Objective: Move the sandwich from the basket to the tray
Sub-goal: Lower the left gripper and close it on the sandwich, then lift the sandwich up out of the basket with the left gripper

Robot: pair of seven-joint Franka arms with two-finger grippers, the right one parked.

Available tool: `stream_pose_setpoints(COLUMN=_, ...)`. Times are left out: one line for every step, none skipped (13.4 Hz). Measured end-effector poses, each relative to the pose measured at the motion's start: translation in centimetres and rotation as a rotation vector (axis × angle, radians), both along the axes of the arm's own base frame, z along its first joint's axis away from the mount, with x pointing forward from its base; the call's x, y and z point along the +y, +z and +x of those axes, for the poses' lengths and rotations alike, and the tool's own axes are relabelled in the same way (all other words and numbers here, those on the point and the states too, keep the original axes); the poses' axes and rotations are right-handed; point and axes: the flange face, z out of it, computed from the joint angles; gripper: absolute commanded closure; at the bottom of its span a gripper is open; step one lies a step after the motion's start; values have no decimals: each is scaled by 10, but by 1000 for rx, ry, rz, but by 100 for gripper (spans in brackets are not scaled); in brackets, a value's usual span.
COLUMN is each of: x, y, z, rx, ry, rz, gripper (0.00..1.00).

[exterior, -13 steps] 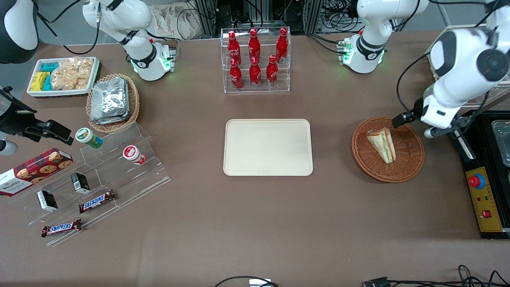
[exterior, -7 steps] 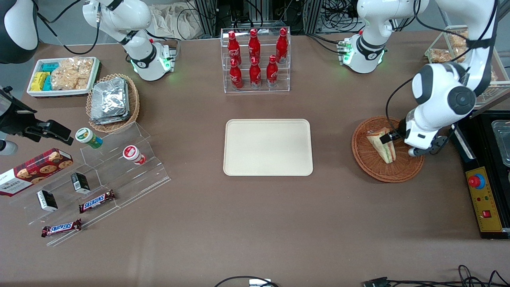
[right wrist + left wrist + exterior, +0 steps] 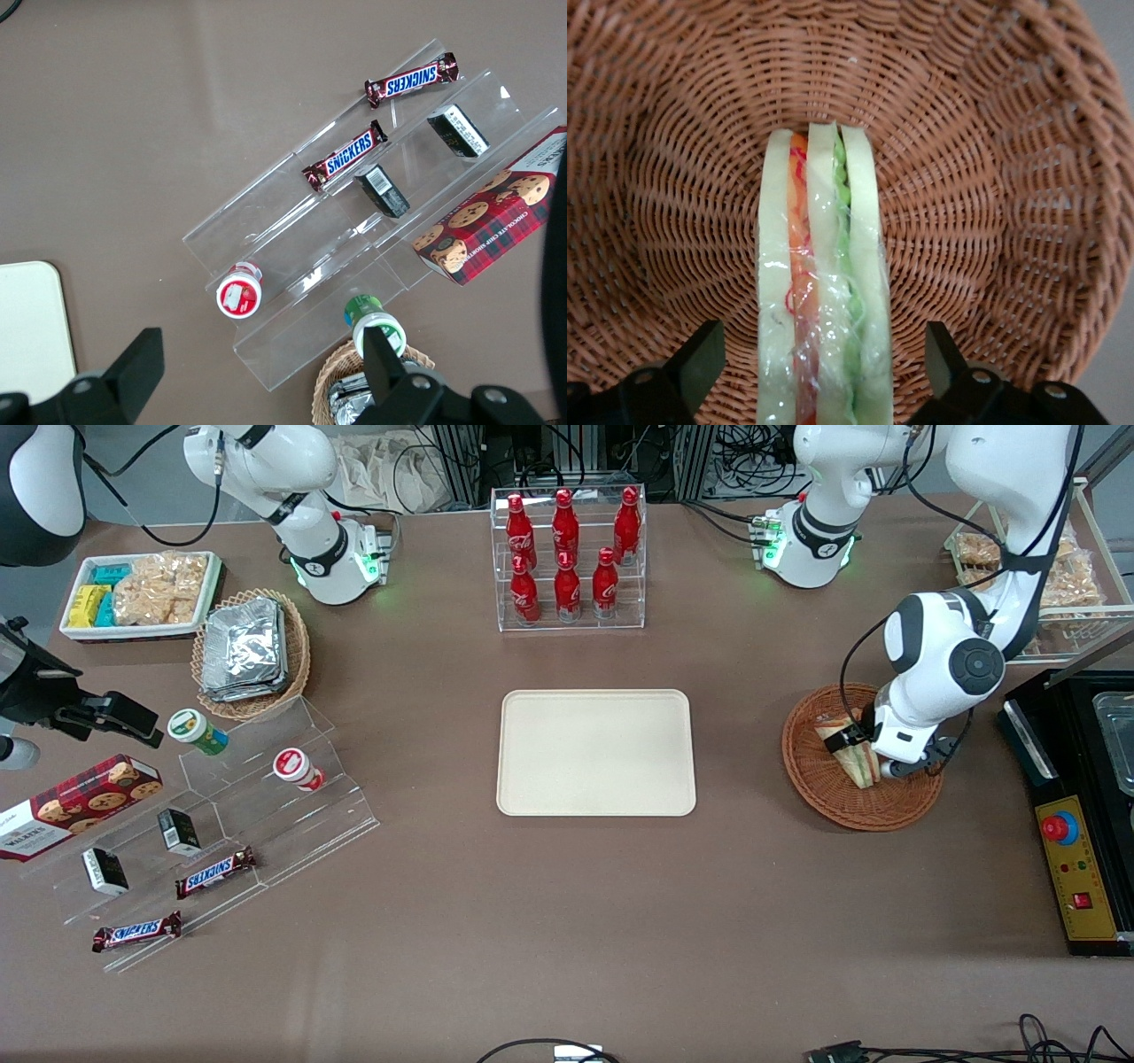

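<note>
The gripper (image 3: pixel 819 372), fingers (image 3: pixel 700 359) spread wide, straddles the sandwich (image 3: pixel 822 292) lying in the basket (image 3: pixel 819 793), at three o'clock from the tray (image 3: pixel 595 752). A good grasp means closing squarely on both bread faces, gently.

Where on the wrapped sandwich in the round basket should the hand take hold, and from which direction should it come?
Grip the sandwich across its two flat outer bread faces, coming down from above. It stands on edge in the basket with its layered cut side up, so those faces are free. The hand is open above it, one finger on each side, neither touching; closing should press the layers together without crushing the filling.
</note>
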Motion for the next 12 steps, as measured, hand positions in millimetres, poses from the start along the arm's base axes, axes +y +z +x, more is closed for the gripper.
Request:
stream_pose_setpoints(x=0, y=-2, z=-1, rx=2, ry=0, rz=0, gripper=63)
stream_pose_setpoints(x=0, y=-2, z=-1, rx=2, ry=0, rz=0, gripper=93)
stream_pose_setpoints(x=0, y=-1, z=-1, rx=1, ry=0, rz=0, gripper=94)
stream_pose_setpoints(x=0, y=-1, z=0, rx=0, ry=0, rz=0, gripper=94)
stream_pose_setpoints(x=0, y=-1, z=0, rx=0, ry=0, rz=0, gripper=94)
stream_pose_setpoints(x=0, y=-1, z=0, rx=-1, ry=0, rz=0, gripper=94)
stream_pose_setpoints(x=0, y=-1, z=0, rx=-2, ry=-1, rz=0, gripper=94)
stream_pose_setpoints(x=0, y=0, z=0, rx=-4, ry=-1, rz=0, gripper=94)
stream_pose_setpoints(x=0, y=2, z=1, rx=-7, ry=-1, rz=1, gripper=94)
stream_pose_setpoints(x=0, y=7, z=3, rx=-12, ry=-1, rz=1, gripper=94)
stream_pose_setpoints(x=0, y=17, z=5, rx=-12, ry=-2, rz=3, gripper=94)
stream_pose_setpoints(x=0, y=35, z=8, rx=-10, ry=-3, rz=5, gripper=94)
